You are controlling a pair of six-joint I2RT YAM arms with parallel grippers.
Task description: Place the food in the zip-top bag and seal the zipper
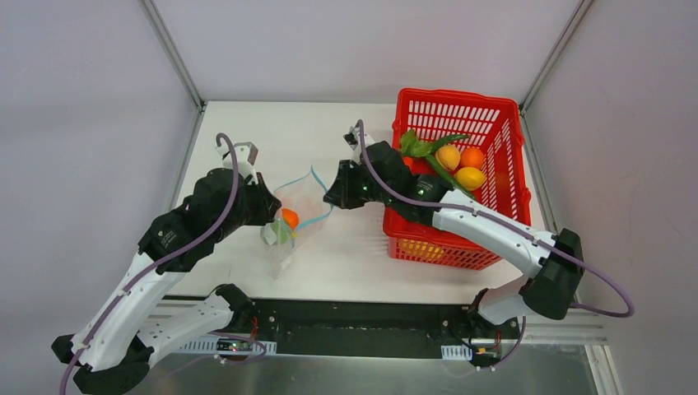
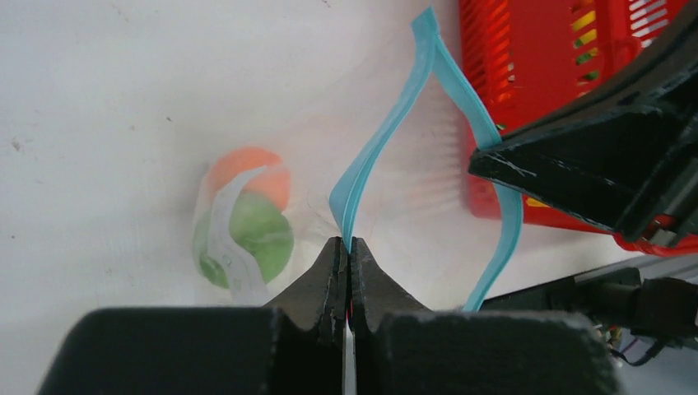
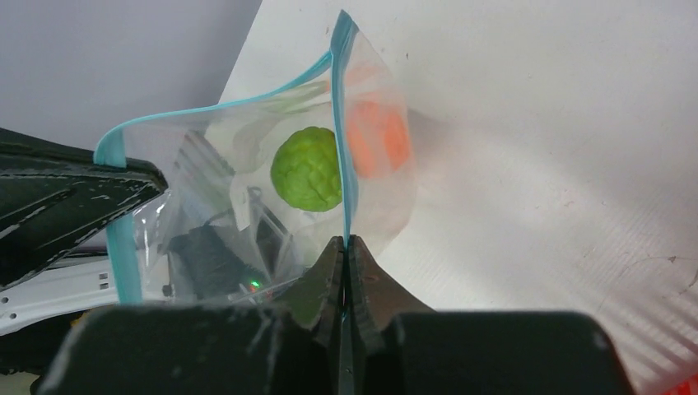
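The clear zip-top bag (image 1: 298,206) hangs over the table between my two grippers, its mouth gaping. Inside lie an orange ball (image 1: 289,217) and a green piece (image 1: 278,234); they also show as the orange ball (image 2: 247,169) and green piece (image 2: 259,234). My left gripper (image 2: 349,243) is shut on one teal zipper (image 2: 387,132) strip. My right gripper (image 3: 346,241) is shut on the opposite side of the zipper (image 3: 344,148), with the green piece (image 3: 307,169) and orange ball (image 3: 374,136) behind the plastic. From above, the left gripper (image 1: 272,210) and right gripper (image 1: 331,197) flank the bag.
A red mesh basket (image 1: 457,97) stands at the back right. It holds an orange ball (image 1: 472,156), a peach ball (image 1: 449,156), a yellow piece (image 1: 470,177) and green leaves (image 1: 420,146). My right arm reaches across the basket's left rim.
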